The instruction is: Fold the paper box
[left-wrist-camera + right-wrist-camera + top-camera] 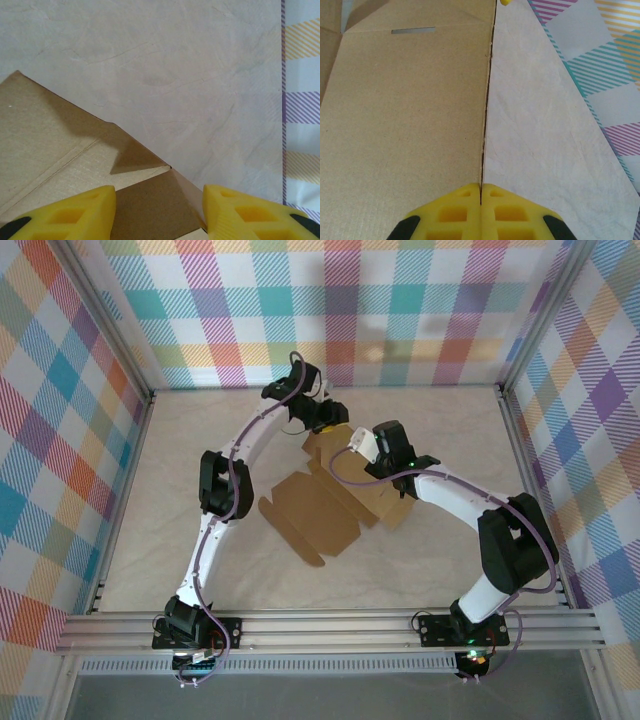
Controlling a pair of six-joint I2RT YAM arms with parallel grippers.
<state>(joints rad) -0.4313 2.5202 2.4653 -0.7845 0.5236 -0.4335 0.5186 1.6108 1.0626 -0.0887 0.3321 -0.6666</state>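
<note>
The paper box [320, 515] lies as a brown die-cut cardboard sheet in the middle of the table, with flaps spread out. My left gripper [318, 425] is at the sheet's far end. In the left wrist view its yellow jaws stand apart [157, 191] with a raised flap corner [160, 205] between them, the right finger close to the flap's edge. My right gripper [358, 445] is over the sheet's right side. Its fingertips [481, 186] are pressed together right at the long edge of a cardboard panel [405, 110]. That panel has a narrow slot [413, 30] near its far end.
The pale tabletop [430, 430] is ringed by plaid walls [340, 310] with metal posts at the corners. An aluminium rail [330, 625] runs along the near edge, carrying both arm bases. A wall stands close on the right in the left wrist view [302, 100].
</note>
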